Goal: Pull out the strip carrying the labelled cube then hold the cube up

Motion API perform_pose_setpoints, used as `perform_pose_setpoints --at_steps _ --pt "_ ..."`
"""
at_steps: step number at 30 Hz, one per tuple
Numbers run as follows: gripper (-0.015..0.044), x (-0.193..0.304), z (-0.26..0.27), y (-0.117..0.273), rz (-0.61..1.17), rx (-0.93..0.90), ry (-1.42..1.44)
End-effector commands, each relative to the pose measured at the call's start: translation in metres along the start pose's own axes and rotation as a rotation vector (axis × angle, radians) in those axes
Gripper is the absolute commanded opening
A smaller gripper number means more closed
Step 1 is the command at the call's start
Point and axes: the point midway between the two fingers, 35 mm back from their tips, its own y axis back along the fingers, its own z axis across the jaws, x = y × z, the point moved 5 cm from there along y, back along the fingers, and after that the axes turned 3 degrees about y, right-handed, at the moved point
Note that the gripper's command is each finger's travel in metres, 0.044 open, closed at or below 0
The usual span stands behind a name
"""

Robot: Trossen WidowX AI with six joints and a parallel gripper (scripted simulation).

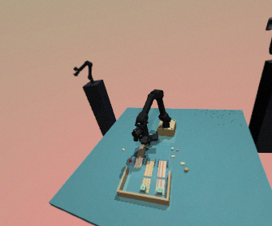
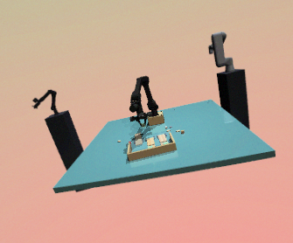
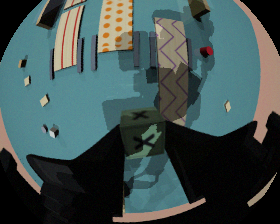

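Observation:
My gripper [image 1: 147,144] [image 2: 143,122] [image 3: 140,125] is shut on a dark green cube [image 3: 142,144] marked with black X signs, held above the table. The zigzag strip [image 3: 172,47] [image 1: 138,162] [image 2: 138,140] lies beyond the cube in the wrist view, in one piece, partly in shadow, its far part between two low grey guides. The orange-dotted strip [image 1: 149,169] [image 3: 116,27] and the red-striped strip [image 1: 162,169] [image 3: 69,42] each show a gap from their far pieces. A green cube [image 1: 143,187] stands on the dotted far piece, another [image 1: 159,189] on the striped one.
A wooden three-sided frame [image 1: 144,197] [image 2: 152,152] surrounds the far pieces. A red cylinder [image 1: 130,160] [image 3: 206,51] lies beside the zigzag strip. Several small pale blocks and a brown piece [image 1: 186,169] lie on the other side. The arm's base stands on a wooden box [image 1: 166,131].

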Motion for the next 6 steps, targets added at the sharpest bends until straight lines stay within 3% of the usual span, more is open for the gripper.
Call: perform_pose_setpoints --at_steps 1,6 --pt "0.0000 0.0002 -0.0002 0.0004 0.001 0.001 -0.001" --pt "0.0000 0.0002 -0.0002 0.0004 0.001 0.001 -0.001"
